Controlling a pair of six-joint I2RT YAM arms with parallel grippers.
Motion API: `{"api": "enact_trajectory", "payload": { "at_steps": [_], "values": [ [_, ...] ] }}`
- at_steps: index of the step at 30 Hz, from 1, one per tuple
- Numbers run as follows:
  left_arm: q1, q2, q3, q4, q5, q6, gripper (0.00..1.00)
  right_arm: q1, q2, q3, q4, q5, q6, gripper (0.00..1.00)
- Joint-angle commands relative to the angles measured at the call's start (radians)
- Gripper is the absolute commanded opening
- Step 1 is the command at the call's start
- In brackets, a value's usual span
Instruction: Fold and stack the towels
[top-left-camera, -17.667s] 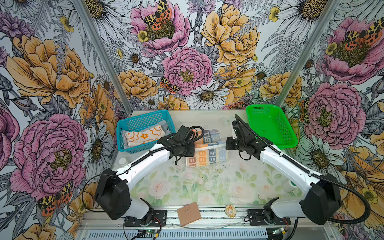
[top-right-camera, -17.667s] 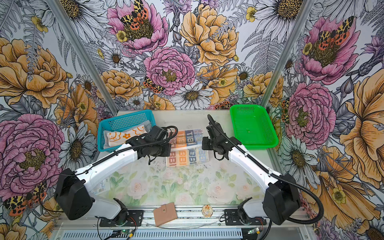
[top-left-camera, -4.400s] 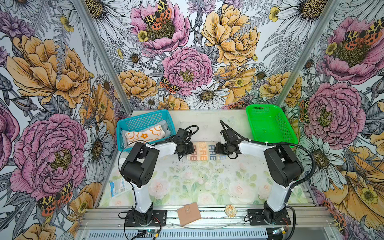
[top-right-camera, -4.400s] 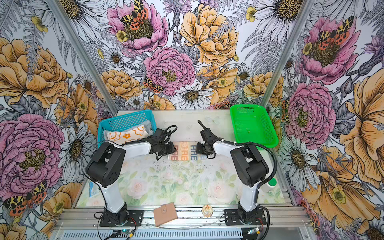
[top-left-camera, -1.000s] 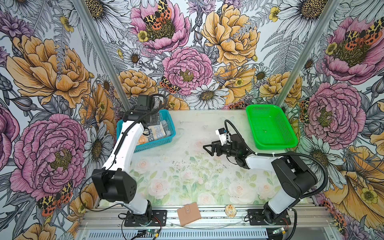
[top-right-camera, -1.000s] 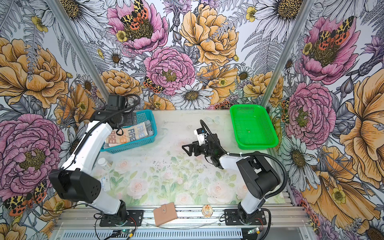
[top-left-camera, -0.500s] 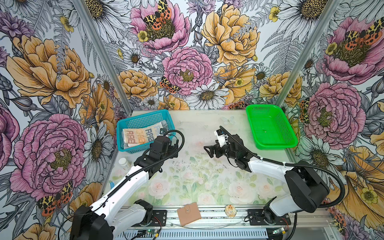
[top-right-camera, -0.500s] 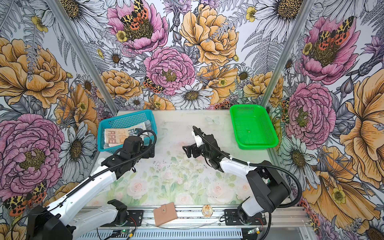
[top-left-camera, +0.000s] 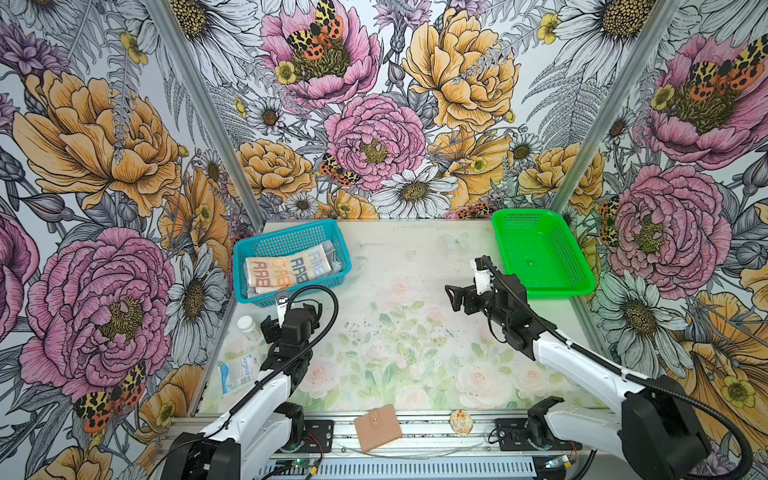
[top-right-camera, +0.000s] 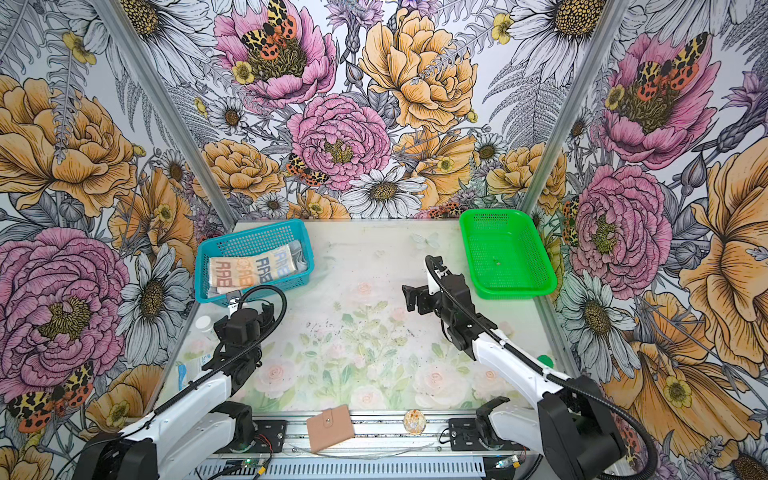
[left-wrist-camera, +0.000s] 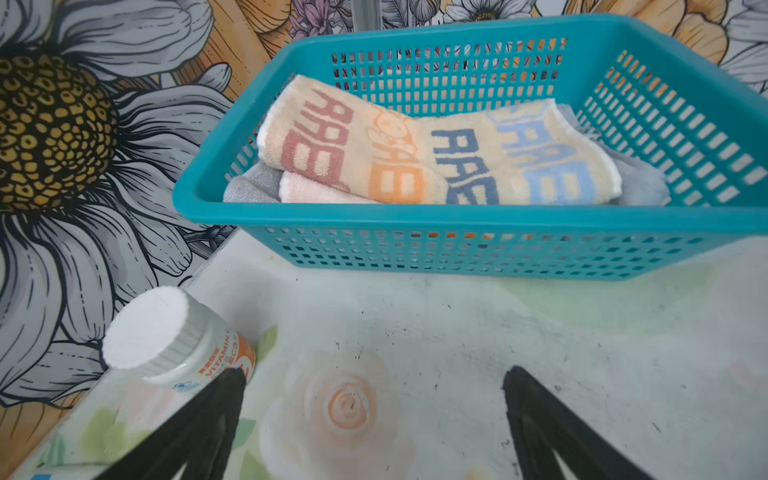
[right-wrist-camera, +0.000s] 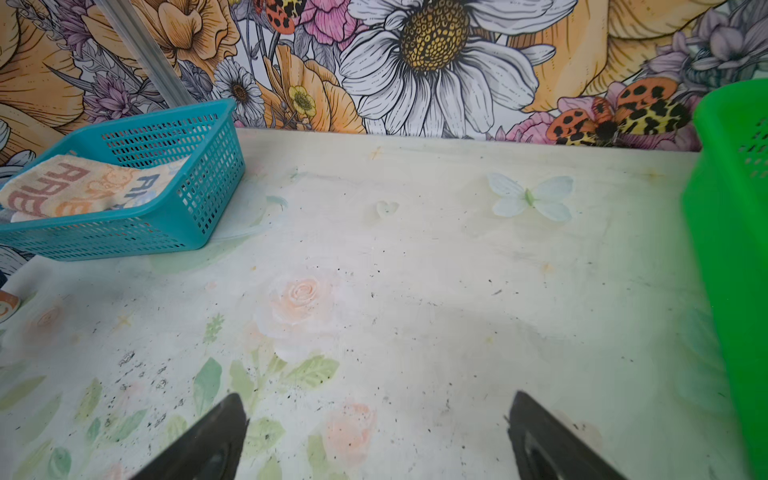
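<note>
Left claw (left-wrist-camera: 374, 374) gapes just beside vitamin bottle (left-wrist-camera: 166, 332)

Floral table (top-left-camera: 415, 266), teal basket (top-left-camera: 291, 293) back left, green basket (top-left-camera: 540, 286) back right (both mesh-walled), bottle (top-left-camera: 248, 326) and packet (top-left-camera: 240, 370) at left edge.

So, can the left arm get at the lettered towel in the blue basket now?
Probably yes. The lettered towel lies on top in the open blue basket, and the left gripper, open, faces it from just outside the near wall. It only has to clear that wall.
</note>
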Motion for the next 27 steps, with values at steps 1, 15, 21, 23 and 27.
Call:
{"api": "enact_trajectory", "payload": {
  "at_steps": [1,15,21,23,27],
  "values": [
    [0.069,0.023,-0.037,0.337,0.168,0.004,0.99,-0.008,-0.107,-0.064,-0.096,0.146,-0.004,0.99],
    [0.138,0.617,0.067,0.891,0.368,0.117,0.99,-0.086,-0.097,-0.143,0.088,0.357,-0.245,0.99],
    [0.139,0.645,0.038,0.979,0.419,0.139,0.99,-0.168,0.068,-0.279,0.52,0.324,-0.28,1.0],
    [0.138,0.642,0.0,1.038,0.445,0.145,0.99,-0.212,0.118,-0.312,0.645,0.269,-0.268,1.0],
    [0.139,0.678,-0.031,1.147,0.558,0.181,0.99,-0.277,0.188,-0.303,0.703,0.155,-0.278,0.99]
  ]
}}
